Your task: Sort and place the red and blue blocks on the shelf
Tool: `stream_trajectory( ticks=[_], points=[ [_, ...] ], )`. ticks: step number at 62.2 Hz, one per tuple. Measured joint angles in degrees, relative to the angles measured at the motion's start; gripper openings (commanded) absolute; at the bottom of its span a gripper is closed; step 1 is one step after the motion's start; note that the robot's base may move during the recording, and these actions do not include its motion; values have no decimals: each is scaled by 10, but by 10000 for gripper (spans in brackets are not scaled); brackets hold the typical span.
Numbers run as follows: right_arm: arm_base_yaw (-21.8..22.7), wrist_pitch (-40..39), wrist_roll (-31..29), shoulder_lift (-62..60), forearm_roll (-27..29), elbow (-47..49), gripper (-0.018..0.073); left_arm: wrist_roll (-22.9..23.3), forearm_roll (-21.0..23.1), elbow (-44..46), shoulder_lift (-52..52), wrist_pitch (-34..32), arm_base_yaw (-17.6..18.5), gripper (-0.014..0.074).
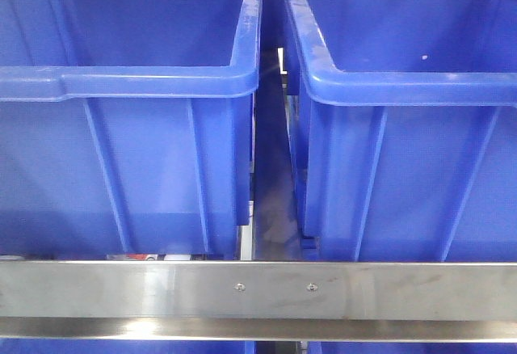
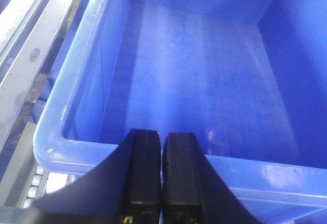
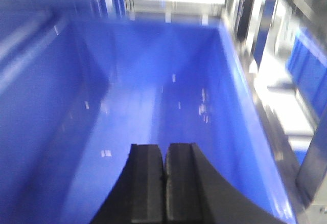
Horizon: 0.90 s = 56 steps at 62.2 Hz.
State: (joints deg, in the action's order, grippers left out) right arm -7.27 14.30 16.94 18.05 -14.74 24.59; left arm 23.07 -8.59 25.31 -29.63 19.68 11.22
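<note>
Up front, two large blue tubs stand side by side on the shelf. The left tub point(image 1: 121, 128) fills the left half of the front view and the right tub point(image 1: 404, 144) the right half, with a narrow dark gap point(image 1: 271, 200) between them. Below both runs the brushed steel front rail point(image 1: 121, 289) of the shelf, with two small screws point(image 1: 239, 287) near its middle.

From the left wrist view, the left gripper point(image 2: 162, 173) hangs just over the near rim of a blue tub point(image 2: 204, 81), its two black fingers point(image 2: 143, 173) pressed together with only a thin seam between them and nothing held. To the left of that tub, steel framing point(image 2: 30, 65) slants past, and a few white rollers point(image 2: 36, 183) show in the lower left corner.

From the right wrist view, which is blurred, the right gripper point(image 3: 164, 183) is likewise closed on nothing, pointing nearly level out over another blue tub point(image 3: 153, 81). Bright steel structure point(image 3: 276, 106) runs along that tub's right side.

Neither the red nor the blue block shows in any view; their whereabouts cannot be told.
</note>
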Motion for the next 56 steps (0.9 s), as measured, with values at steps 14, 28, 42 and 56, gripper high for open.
stream_trajectory(
  ticks=[14,28,42,56],
  points=[
    [0,-5,1,-88,4,-94,59,0,0,0,0,0,0,129],
    [0,-43,1,-165,4,-198,59,0,0,0,0,0,0,129],
    [0,-69,0,-186,4,-246,59,0,0,0,0,0,0,129],
    [0,-84,0,-186,4,-263,59,0,0,0,0,0,0,129]
  ],
)
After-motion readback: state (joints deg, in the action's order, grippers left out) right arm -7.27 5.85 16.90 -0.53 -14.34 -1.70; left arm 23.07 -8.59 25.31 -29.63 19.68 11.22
